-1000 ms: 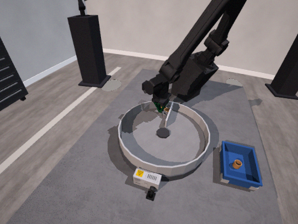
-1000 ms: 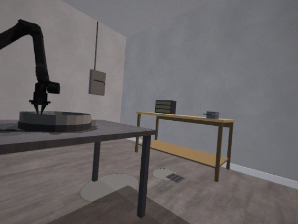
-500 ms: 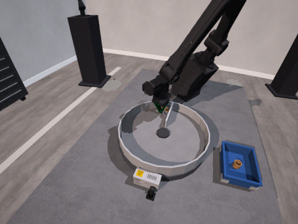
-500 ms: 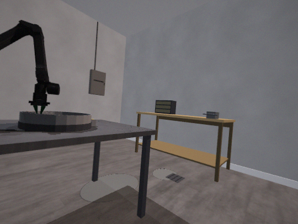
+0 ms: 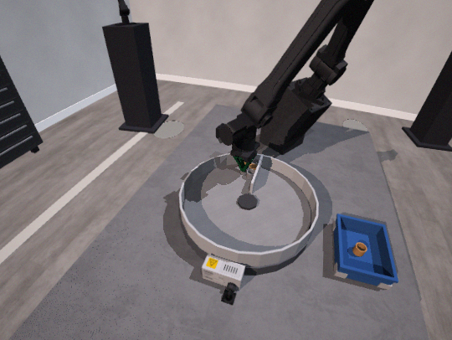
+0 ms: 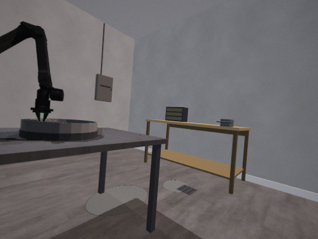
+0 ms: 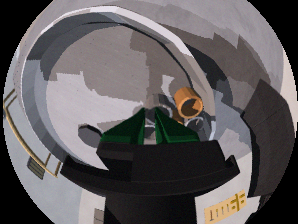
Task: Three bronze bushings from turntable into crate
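Note:
The round turntable (image 5: 249,207) with a pale rim stands mid-table; it also shows in the exterior view (image 6: 58,128). A bronze bushing (image 5: 253,167) lies on its far side, next to the white divider wall (image 5: 256,173). My gripper (image 5: 243,164) with green fingers hangs just left of that bushing. In the wrist view the fingers are apart with a grey bushing showing between them, and the bronze bushing (image 7: 188,102) lies on its side just to their right. The blue crate (image 5: 367,252) at the right holds one bronze bushing (image 5: 359,247).
A dark hub (image 5: 248,202) sits at the turntable's centre. A white control box (image 5: 223,268) stands against the rim at the front. The arm's base (image 5: 293,121) rises behind the turntable. A faint grey ring (image 7: 194,123) lies beside the fingers; I cannot tell what it is.

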`<action>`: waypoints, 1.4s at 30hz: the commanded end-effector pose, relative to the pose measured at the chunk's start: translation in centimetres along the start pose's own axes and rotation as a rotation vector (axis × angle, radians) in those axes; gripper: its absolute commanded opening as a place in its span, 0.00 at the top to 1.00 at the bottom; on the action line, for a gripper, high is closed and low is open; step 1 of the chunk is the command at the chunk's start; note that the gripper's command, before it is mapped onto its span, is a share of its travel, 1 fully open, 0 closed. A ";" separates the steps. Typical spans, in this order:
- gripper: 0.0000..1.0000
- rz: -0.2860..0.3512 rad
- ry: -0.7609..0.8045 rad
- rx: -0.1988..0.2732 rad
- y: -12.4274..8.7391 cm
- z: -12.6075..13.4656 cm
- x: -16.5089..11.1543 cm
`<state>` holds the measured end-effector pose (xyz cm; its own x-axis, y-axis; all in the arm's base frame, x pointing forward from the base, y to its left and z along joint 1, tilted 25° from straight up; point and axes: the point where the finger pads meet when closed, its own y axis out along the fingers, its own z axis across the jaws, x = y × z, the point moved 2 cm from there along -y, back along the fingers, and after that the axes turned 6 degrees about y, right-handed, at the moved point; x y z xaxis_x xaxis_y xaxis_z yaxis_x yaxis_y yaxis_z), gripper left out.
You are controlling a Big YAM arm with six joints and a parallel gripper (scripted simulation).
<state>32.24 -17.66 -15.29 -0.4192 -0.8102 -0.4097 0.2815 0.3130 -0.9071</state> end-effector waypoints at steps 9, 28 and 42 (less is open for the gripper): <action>1.00 0.000 0.001 0.009 0.1 0.8 0.1; 1.00 0.003 0.009 -0.006 0.1 -0.1 0.0; 1.00 0.003 0.009 -0.006 0.1 -0.1 0.0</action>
<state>32.42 -17.80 -15.26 -0.4178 -0.8115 -0.4086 0.2845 0.3103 -0.9071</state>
